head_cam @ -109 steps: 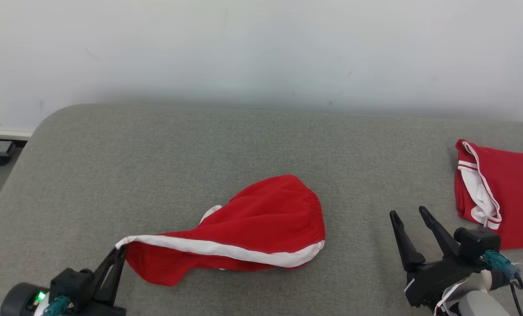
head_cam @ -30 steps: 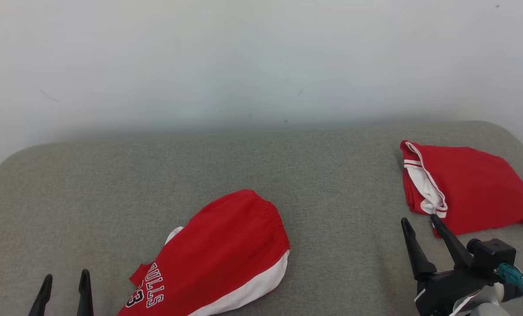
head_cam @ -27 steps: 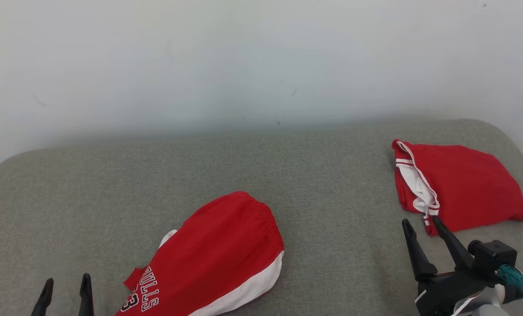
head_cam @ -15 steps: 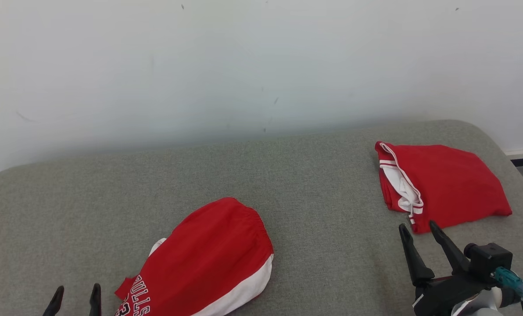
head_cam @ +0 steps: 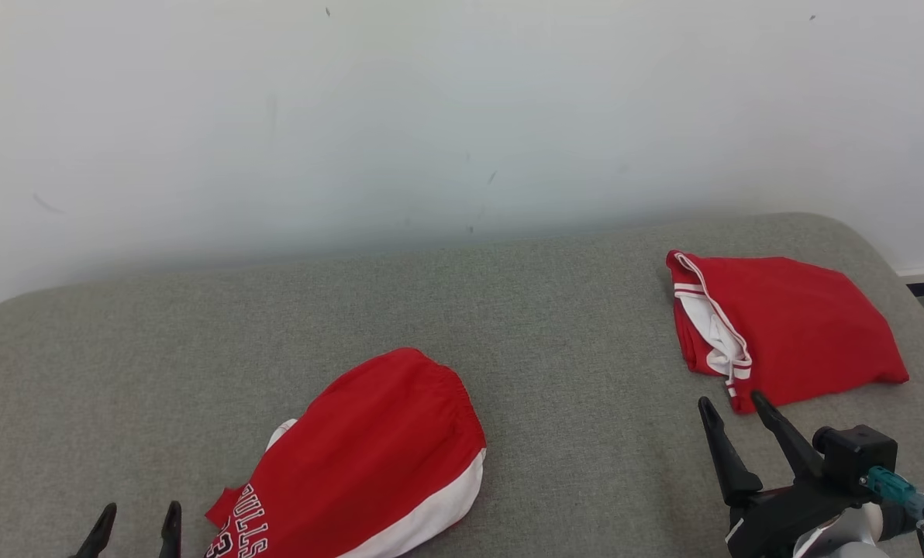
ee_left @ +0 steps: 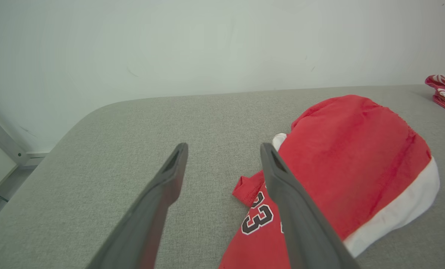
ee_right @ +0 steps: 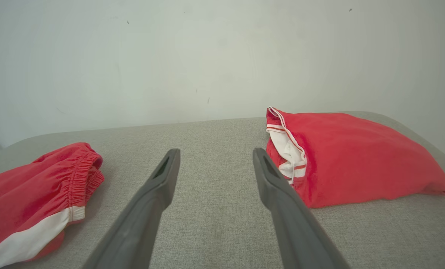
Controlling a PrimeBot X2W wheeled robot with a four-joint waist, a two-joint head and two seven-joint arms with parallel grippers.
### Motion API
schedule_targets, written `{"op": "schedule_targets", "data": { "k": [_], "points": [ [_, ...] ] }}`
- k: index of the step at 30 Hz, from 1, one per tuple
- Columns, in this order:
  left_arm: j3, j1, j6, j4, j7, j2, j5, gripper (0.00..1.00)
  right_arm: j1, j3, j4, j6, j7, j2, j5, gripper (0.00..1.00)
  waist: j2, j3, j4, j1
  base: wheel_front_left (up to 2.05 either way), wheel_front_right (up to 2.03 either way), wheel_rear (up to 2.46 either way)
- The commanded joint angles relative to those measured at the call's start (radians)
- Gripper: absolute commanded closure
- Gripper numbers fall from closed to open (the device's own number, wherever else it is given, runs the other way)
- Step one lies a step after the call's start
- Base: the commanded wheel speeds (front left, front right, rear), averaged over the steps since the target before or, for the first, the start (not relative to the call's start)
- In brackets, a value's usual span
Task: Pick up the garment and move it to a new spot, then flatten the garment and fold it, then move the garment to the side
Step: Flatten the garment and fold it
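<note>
- Two red garments lie on the grey cushion (head_cam: 570,310): the Bulls shorts (head_cam: 384,449) at the front, just beside the left gripper (head_cam: 141,508), and a folded red garment (head_cam: 803,325) far right.
- Both pincers spread wide and empty, the right gripper (head_cam: 729,399) near the folded one.

The left gripper (ee_left: 224,149) holds its two dark fingers (ee_left: 159,201) spread and empty above the grey fabric worktop (ee_left: 133,127). The red garment (ee_left: 357,160), white-banded and numbered 23, lies bunched, partly hidden by one finger. A second red garment (ee_left: 444,93) lies at the view's right edge.
</note>
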Motion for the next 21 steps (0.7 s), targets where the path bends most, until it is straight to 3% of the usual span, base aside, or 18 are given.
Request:
{"op": "schedule_targets", "data": {
  "k": [1, 13, 21],
  "points": [
    [0.0, 0.01, 0.006, -0.005, 0.004, 0.007, 0.0, 0.0, 0.006, -0.004, -0.002, -0.001, -0.001, -0.001, -0.009, 0.0, 0.0, 0.001, 0.0, -0.0001, 0.0, 0.0, 0.0],
    [-0.007, 0.009, 0.012, -0.013, 0.006, 0.016, -0.005, 0.0, 0.008, 0.005, -0.009, -0.001, -0.002, 0.002, -0.011, 0.0, 0.0, 0.006, 0.008, -0.0001, 0.0, 0.0, 0.0],
    [-0.032, -0.008, -0.002, -0.017, 0.013, 0.01, -0.01, 0.0, 0.014, 0.055, -0.01, -0.001, -0.001, -0.004, 0.027, 0.0, 0.0, 0.01, 0.06, -0.0001, 0.0, 0.0, 0.0]
  ]
}}
